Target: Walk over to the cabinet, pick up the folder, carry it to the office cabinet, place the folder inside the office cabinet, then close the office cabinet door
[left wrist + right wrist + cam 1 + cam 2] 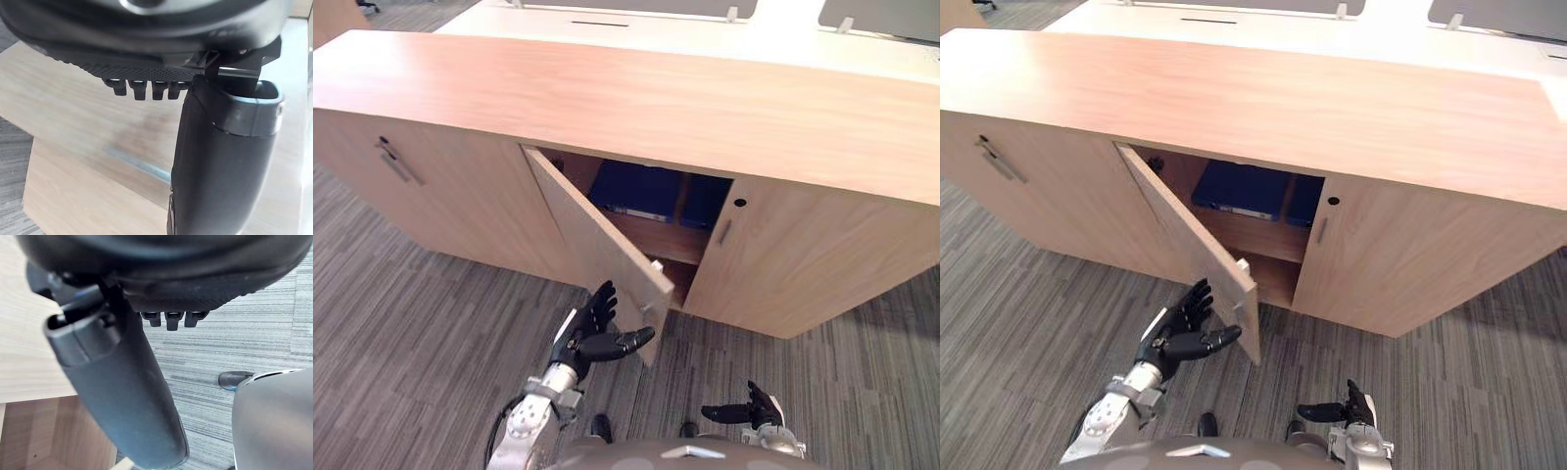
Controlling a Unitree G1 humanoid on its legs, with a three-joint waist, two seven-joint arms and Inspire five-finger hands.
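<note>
**Shelved: blue folder (639,192), door (590,238) open**

The blue folder lay on the shelf (658,238) inside the office cabinet (705,108), whose door stood swung out. The left hand (586,335), fingers spread, hovered beside the door's free edge. The right hand (755,410) hung low, fingers relaxed.

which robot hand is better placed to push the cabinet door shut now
Left. The left robot hand is open beside the outer face of the open door, near its free edge. The right robot hand hangs low, away from the door. The blue folder already lies inside the cabinet.
</note>
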